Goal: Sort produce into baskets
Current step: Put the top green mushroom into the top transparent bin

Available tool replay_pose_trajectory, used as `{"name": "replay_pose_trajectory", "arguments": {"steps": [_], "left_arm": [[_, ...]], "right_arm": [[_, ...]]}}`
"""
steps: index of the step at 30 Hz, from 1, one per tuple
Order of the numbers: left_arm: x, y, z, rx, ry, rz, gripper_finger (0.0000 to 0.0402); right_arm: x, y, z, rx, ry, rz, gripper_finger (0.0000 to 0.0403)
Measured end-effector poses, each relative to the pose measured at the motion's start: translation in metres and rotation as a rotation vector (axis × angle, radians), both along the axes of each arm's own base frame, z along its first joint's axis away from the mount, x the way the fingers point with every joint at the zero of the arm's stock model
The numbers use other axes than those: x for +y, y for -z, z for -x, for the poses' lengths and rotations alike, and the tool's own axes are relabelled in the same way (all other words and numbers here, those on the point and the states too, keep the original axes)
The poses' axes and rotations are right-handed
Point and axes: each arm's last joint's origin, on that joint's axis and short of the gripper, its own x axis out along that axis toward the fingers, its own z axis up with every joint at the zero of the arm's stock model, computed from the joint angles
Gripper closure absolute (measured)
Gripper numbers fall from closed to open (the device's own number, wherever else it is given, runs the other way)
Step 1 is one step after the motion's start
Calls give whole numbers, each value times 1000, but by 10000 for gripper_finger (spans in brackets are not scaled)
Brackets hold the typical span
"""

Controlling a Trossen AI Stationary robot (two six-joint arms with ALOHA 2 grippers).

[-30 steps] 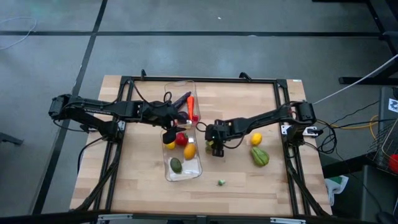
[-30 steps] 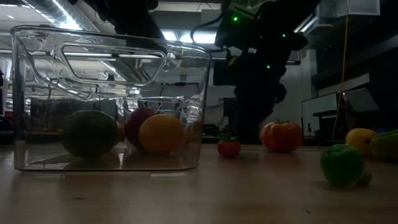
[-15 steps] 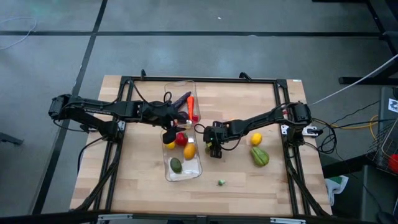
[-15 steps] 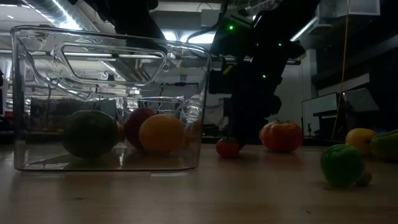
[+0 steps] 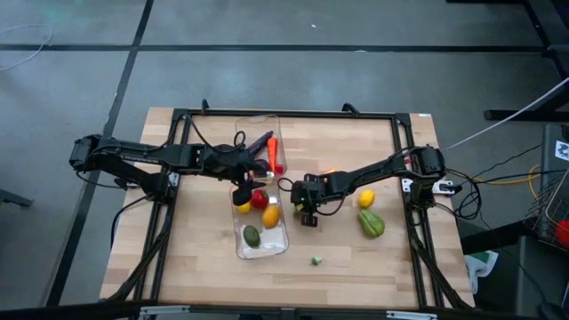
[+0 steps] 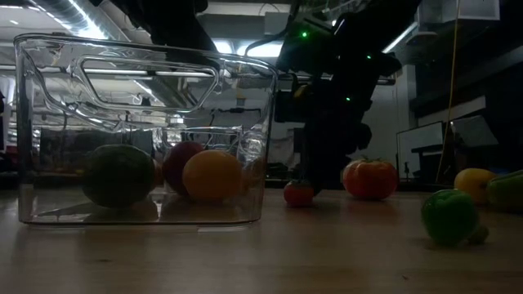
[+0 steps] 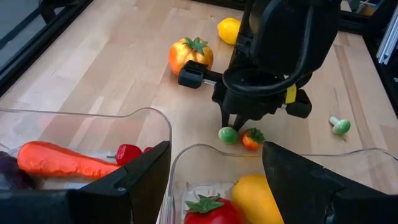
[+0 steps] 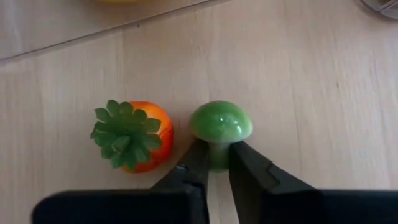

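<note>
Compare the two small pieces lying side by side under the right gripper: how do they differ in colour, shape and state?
The green mushroom is plain green with a smooth domed cap; the small tomato is orange-red with a spiky green leaf top. The right gripper is shut on the mushroom's stem; the tomato lies free beside it. Both are small and rest on the wooden table.

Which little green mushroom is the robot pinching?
The green mushroom beside the small orange-red tomato; the right gripper clamps its stem. The other mushroom lies alone.

right tool (image 8: 214, 163) pinched shut, left tool (image 7: 211, 180) spread wide
</note>
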Motion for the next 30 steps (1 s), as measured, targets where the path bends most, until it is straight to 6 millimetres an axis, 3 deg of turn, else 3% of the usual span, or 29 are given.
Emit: {"name": "replay_pose_trajectory", "arguments": {"steps": [6,15,25,30], "left_arm": [[0,0,0,0,0,0,151],[0,0,0,0,0,0,151],[0,0,0,3,6,-9,151],[0,0,0,3,6,-9,151]], "right_arm": [[-1,-12,-1,58,-13,19,360],[-2,-56,-15,101,-102,124,352],[-6,-112,-33,19,-134,343,352],[-14,-126,-42,-55,-128,454,352]]}}
